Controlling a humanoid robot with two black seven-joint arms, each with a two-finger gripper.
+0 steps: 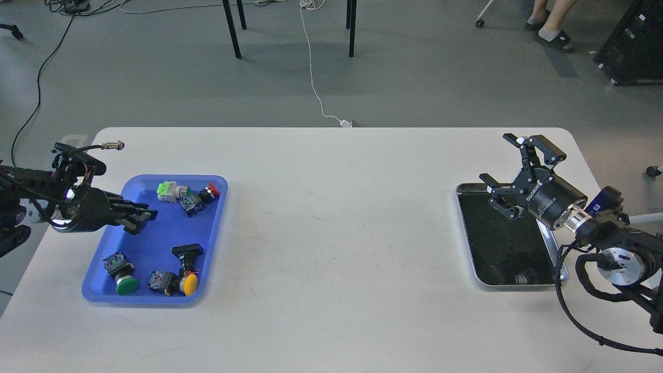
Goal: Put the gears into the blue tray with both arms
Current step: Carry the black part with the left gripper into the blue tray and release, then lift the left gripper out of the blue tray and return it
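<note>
- Head view: white table (331, 248), blue tray (215, 228) at left, silver metal tray (466, 233) with black bottom at right.
- Left gripper (139, 220) hangs over the blue tray's left half, pointing right. Fingers dark and bunched together; can't tell if released or clenched.
- Right gripper (510, 171) sits over the far end of the silver tray, jaws spread wide, nothing between them.
- Blue tray holds push-button switches: green cap (126, 284), yellow cap (189, 283), red cap (211, 192), black one (187, 252).
- Gears: can't make any out; black tray bottom hides detail.
</note>
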